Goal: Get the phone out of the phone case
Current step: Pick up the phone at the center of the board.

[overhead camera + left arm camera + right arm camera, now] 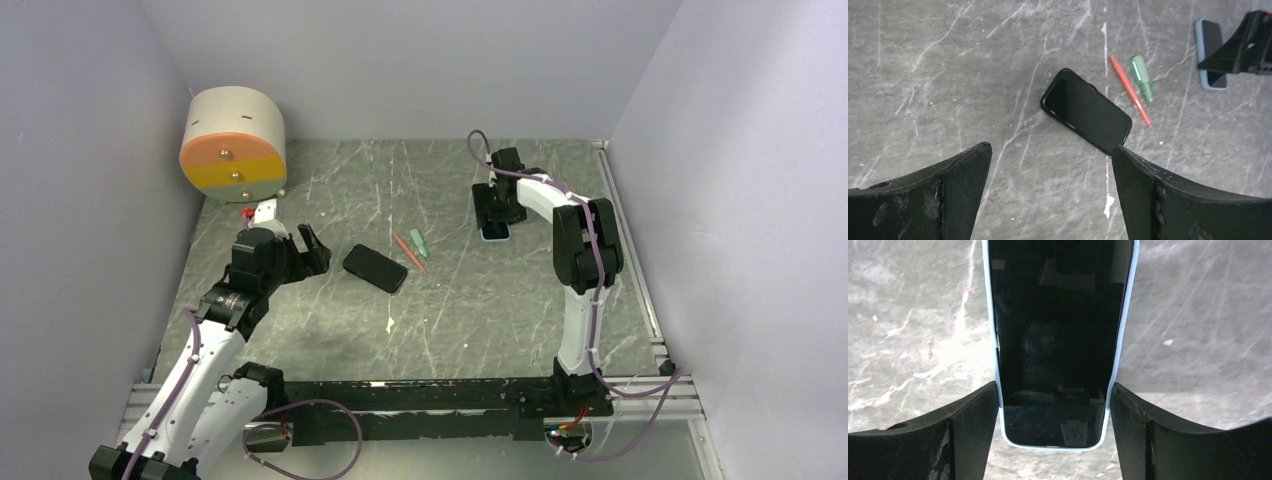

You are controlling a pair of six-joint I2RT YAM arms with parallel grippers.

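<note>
A phone with a pale blue rim (pixel 1055 330) lies screen up on the grey marble table, far right of centre (pixel 494 232). I cannot tell whether that rim is the phone case or the phone's own frame. My right gripper (pixel 1054 387) reaches down over its near end, and the fingers (pixel 973 425) press against both long edges (pixel 497 215). A second, black phone (pixel 375 267) lies diagonally mid-table, also visible in the left wrist view (pixel 1087 110). My left gripper (pixel 1050 145) is open and empty, hovering just left of the black phone (pixel 312 247).
A red pen (pixel 409 253) and a green cap (pixel 418 243) lie between the two phones. A beige and orange cylinder (pixel 233 145) stands at the back left corner. A small white scrap (pixel 389 323) lies nearer the front. Walls enclose the table.
</note>
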